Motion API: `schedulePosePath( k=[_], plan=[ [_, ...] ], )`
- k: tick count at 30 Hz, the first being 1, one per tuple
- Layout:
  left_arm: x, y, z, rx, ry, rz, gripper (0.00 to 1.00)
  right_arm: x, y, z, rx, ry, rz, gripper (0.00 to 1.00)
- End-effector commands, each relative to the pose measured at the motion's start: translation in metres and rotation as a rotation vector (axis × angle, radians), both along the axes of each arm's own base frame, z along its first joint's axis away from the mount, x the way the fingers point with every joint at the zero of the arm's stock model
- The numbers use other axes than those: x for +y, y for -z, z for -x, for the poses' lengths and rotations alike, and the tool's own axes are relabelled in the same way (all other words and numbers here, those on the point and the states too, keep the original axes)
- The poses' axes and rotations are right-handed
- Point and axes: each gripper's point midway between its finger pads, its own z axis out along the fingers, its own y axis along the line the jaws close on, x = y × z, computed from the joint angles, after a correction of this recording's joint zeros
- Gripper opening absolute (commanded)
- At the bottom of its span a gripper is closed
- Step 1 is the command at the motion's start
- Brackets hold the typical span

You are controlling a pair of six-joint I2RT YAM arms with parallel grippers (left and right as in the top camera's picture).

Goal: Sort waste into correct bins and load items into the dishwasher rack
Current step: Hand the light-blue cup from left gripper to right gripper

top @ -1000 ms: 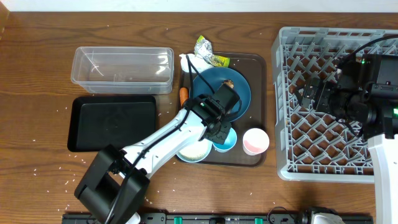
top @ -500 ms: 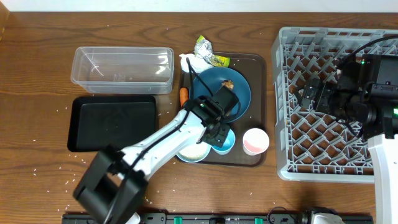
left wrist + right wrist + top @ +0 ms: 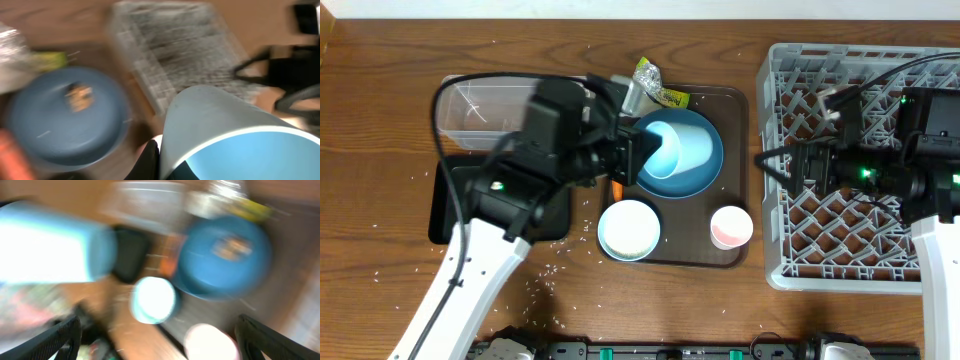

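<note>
Overhead, at frame centre, the left gripper (image 3: pixel 636 158) is clamped on the small light-blue cup (image 3: pixel 678 148), tipped sideways over the dark-blue plate (image 3: pixel 682 187), while the right gripper (image 3: pixel 772 170) gapes empty beside it.

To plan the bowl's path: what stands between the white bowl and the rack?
In the overhead view, the white cup with pink inside stands between the bowl and the rack, on the brown tray.
</note>
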Motion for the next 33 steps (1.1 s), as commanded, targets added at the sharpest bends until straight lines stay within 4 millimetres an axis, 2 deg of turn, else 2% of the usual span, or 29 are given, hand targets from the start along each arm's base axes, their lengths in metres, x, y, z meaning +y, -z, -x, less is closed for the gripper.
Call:
schedulePosePath(
  k=[1,5,7,10,15,20,22,23,27,32,33],
  plan=[
    [-0.017,-0.031,0.033,0.068,0.231,0.195,0.06,0.037,-0.061,0.039,-0.289,-0.338,-0.271,0.93],
    [-0.022,-0.052,0.042,0.037,0.321,0.276,0.06,0.054,-0.067,0.053,-0.356,-0.440,-0.299,0.93],
    [-0.024,-0.060,0.046,0.041,0.353,0.310,0.06,0.062,-0.073,0.063,-0.412,-0.506,-0.331,0.97],
    [-0.024,-0.064,0.049,0.047,0.369,0.326,0.06,0.072,-0.078,0.072,-0.475,-0.575,-0.352,0.97],
    [-0.025,-0.065,0.051,0.057,0.375,0.330,0.06,0.081,-0.090,0.075,-0.590,-0.649,-0.380,0.91],
    [-0.026,-0.065,0.051,0.063,0.374,0.333,0.06,0.082,-0.100,0.071,-0.582,-0.655,-0.399,0.75],
    [-0.026,-0.066,0.050,0.055,0.375,0.334,0.06,0.082,-0.102,0.069,-0.567,-0.651,-0.402,0.61],
    [-0.026,-0.067,0.050,0.050,0.376,0.335,0.06,0.082,-0.103,0.069,-0.556,-0.650,-0.404,0.60],
    [-0.026,-0.069,0.049,0.034,0.378,0.337,0.06,0.087,-0.103,0.069,-0.536,-0.652,-0.398,0.61],
    [-0.027,-0.076,0.047,0.004,0.377,0.350,0.06,0.095,-0.095,0.064,-0.499,-0.623,-0.347,0.58],
    [-0.027,-0.076,0.046,-0.002,0.377,0.350,0.09,0.096,-0.092,0.061,-0.485,-0.605,-0.331,0.57]
  ],
)
